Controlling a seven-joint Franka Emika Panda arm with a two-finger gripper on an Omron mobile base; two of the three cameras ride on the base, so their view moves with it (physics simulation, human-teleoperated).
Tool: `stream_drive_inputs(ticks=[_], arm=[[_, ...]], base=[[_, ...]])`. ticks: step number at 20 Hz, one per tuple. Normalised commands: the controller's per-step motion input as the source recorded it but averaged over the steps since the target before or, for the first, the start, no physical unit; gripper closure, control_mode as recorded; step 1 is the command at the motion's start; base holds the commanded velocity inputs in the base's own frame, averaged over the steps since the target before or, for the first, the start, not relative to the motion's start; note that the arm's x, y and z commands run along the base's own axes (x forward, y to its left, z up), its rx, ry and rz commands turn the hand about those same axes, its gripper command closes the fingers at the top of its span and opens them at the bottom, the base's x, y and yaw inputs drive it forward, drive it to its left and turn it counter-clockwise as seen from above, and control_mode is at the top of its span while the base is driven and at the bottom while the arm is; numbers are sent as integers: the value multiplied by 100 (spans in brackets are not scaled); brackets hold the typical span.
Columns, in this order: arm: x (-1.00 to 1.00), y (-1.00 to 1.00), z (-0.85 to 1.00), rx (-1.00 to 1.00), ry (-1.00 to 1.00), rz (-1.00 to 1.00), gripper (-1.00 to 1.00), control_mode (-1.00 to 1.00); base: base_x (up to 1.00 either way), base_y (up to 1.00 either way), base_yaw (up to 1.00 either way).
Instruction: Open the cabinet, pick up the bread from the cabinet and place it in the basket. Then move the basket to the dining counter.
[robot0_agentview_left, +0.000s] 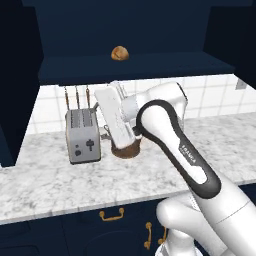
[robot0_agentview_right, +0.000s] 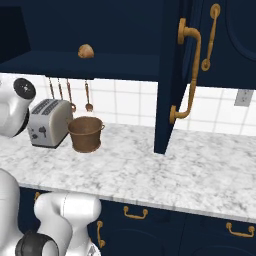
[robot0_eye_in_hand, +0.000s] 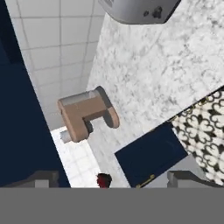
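Cabinet (robot0_agentview_right: 170, 75): matt dark navy painted finish, with glossy brass handles (robot0_agentview_right: 187, 75). Tabletop (robot0_agentview_right: 165, 170): polished white-grey veined marble, backed by smooth white glazed wall tiles (robot0_agentview_right: 135, 107). Toaster (robot0_agentview_left: 83, 135): brushed grey metal; basket (robot0_agentview_right: 85, 133): smooth copper-brown surface; bread (robot0_agentview_left: 119, 53): matt golden-brown crust; robot arm (robot0_agentview_left: 175, 145): glossy white plastic shell with dark joints.

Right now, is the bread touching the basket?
Apart. The right base view shows the bread up on the open cabinet shelf, while the basket stands below on the marble worktop, with tiled wall between them.
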Motion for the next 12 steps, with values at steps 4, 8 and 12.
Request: stream_drive_inputs(ticks=[4, 8, 12], arm=[[12, -61, -66, -71, -21, 21, -100, -100], [0, -62, -67, -75, -32, 30, -100, -100], [0, -82, -79, -69, -43, 30, -100, -100]], base=[[0, 0, 0], [0, 0, 0], [0, 0, 0]])
